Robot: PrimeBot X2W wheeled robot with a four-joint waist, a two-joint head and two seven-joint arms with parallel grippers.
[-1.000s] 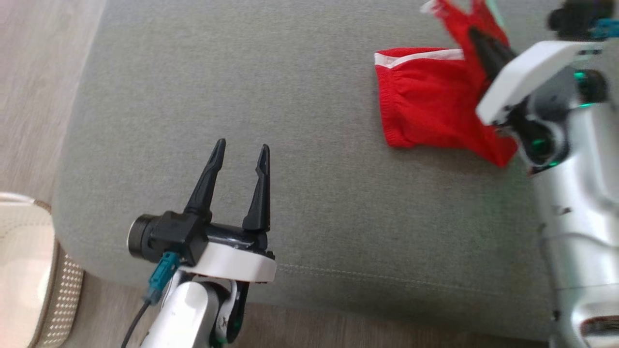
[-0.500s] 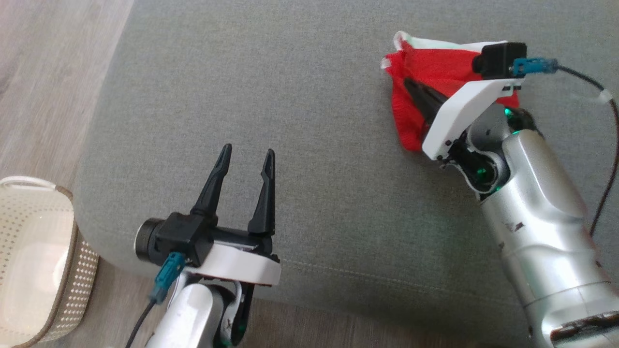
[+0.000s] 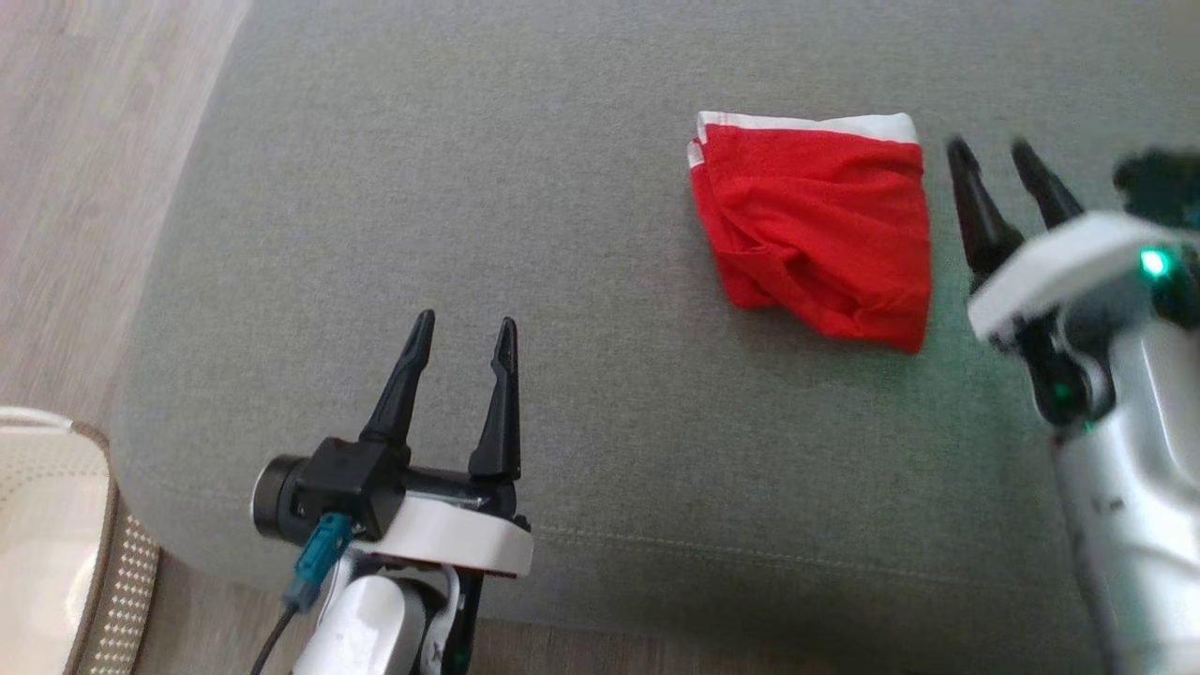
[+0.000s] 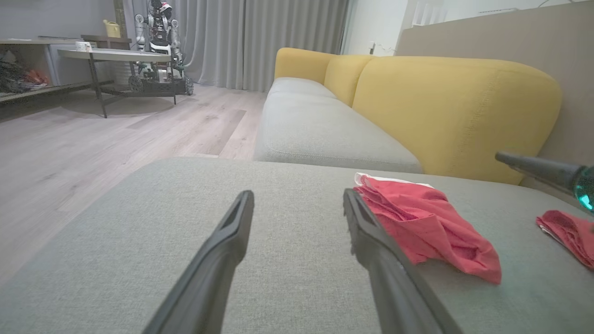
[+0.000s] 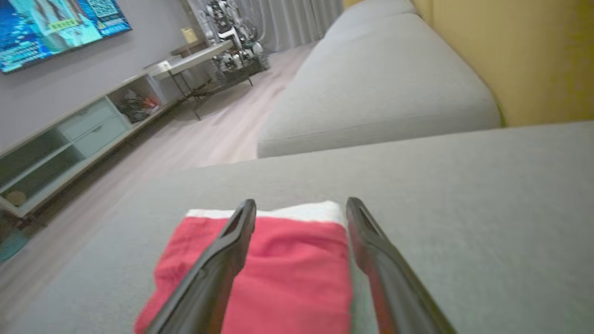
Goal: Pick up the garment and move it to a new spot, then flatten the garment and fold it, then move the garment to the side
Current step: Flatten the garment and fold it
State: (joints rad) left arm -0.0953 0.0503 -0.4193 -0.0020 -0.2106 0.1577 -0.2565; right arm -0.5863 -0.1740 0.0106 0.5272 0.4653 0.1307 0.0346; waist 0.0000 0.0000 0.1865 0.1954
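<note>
The garment is red with a white waistband and lies folded on the grey cushion, right of centre. My right gripper stands open just right of it, fingers apart and holding nothing. In the right wrist view the garment lies below and between the open fingers of that gripper. My left gripper is open near the cushion's front edge, well to the left of the garment. In the left wrist view the garment lies just right of the left gripper.
A pale woven basket stands on the wood floor at the lower left. A yellow sofa back rises behind the cushion. Another red cloth lies at the far right of the left wrist view.
My right gripper has opened, let go of the garment and drawn back to its right. The garment now lies folded flat. The head camera has shifted; the left gripper stays open.
</note>
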